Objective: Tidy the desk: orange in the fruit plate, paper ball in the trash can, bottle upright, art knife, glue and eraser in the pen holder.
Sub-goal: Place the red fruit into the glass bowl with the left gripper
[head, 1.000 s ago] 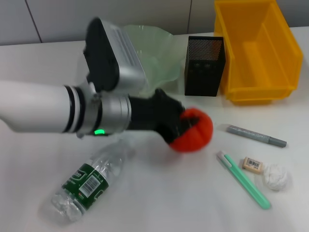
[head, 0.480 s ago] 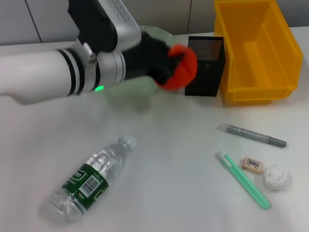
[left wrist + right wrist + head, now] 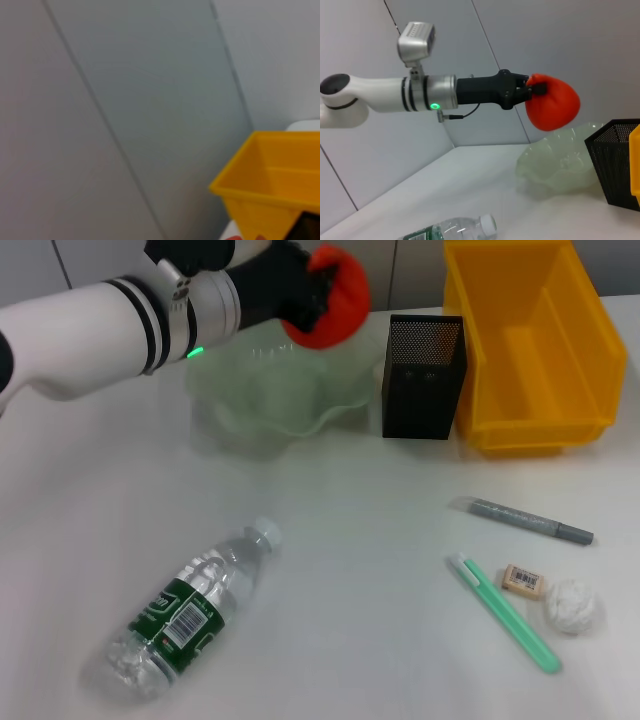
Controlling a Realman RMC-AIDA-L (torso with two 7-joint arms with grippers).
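Lab-like room — white table (image 3: 330, 640), grey panel wall (image 3: 600, 45)

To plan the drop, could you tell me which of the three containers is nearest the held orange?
The fruit plate, directly beneath the orange in the left gripper.

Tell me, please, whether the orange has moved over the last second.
Yes. The left gripper, shut on the orange, has carried it up and away from the robot, from beside the bottle to above the fruit plate, left of the pen holder.

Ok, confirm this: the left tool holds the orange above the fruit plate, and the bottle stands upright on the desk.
Not quite. The left tool does hold the orange above the fruit plate, but the bottle lies on its side on the desk, as the head view shows.
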